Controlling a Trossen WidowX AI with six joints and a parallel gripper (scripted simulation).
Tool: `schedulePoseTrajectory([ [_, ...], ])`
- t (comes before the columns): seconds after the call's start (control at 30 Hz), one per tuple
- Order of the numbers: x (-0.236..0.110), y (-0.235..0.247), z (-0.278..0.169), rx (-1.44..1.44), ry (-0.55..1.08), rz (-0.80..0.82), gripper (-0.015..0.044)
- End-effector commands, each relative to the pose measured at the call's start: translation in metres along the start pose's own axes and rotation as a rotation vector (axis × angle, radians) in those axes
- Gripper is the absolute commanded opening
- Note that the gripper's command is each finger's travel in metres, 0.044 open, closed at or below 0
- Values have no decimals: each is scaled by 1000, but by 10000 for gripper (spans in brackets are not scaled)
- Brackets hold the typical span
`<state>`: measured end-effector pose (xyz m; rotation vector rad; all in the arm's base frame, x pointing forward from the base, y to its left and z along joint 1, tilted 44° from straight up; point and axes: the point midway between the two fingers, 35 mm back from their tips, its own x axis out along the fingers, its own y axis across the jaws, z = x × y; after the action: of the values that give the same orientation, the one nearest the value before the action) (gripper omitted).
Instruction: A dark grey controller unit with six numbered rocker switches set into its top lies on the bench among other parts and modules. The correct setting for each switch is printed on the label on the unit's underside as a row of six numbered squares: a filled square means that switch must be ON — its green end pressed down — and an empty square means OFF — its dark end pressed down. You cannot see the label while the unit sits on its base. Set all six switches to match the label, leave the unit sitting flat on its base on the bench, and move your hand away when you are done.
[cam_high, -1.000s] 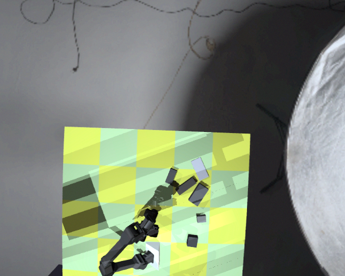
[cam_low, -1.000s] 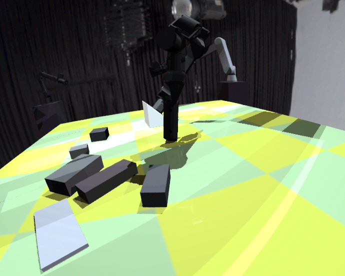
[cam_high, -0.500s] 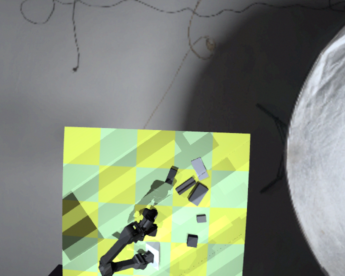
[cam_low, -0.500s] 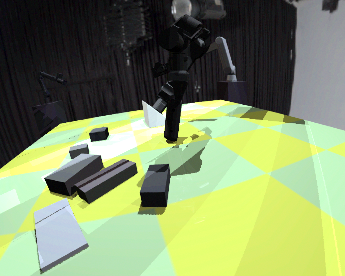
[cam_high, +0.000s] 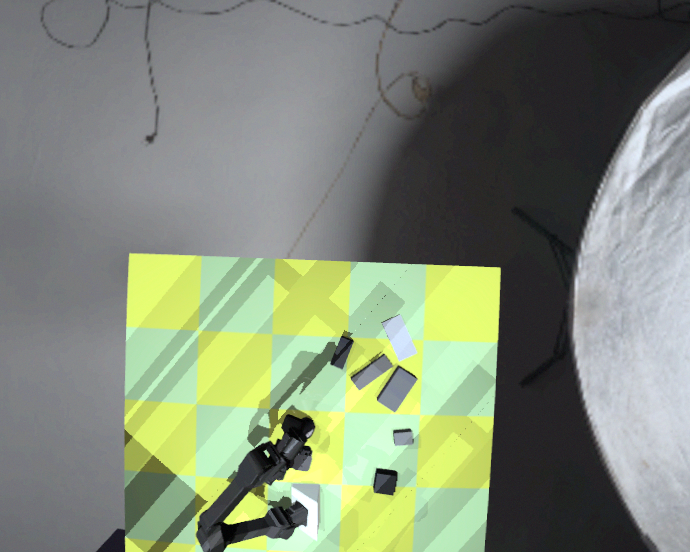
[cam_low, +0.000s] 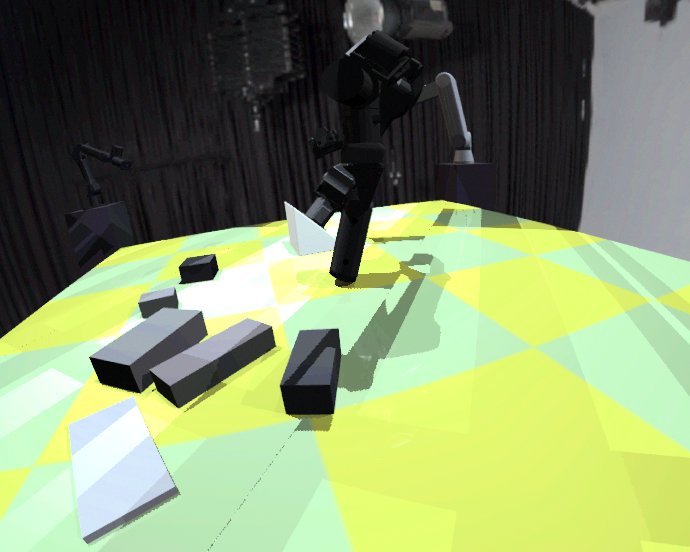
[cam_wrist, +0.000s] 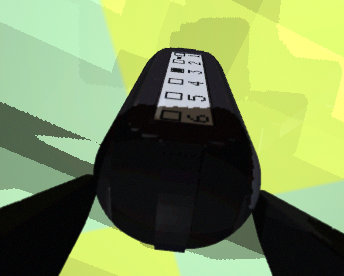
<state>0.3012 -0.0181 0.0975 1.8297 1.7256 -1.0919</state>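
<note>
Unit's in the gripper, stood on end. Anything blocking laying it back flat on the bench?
Nothing visible. The gripper grips the controller unit, whose lower end appears to rest on the bench. The white panel leans just behind it, and the nearest dark block lies well apart, with bare bench between.

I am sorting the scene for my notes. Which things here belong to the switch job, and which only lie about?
For the job: controller unit, the label on its underside, and the jaws gripping the unit.

Lying about: five dark blocks, pale flat plate, white wedge.
</note>
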Motion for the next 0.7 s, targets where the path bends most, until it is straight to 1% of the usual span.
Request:
schedulePoseTrajectory([
  [0.0, 4, -1, -6, -4, 13, -9, 338],
  [0.67, 8, -1, -21, -4, 39, -9, 338],
])
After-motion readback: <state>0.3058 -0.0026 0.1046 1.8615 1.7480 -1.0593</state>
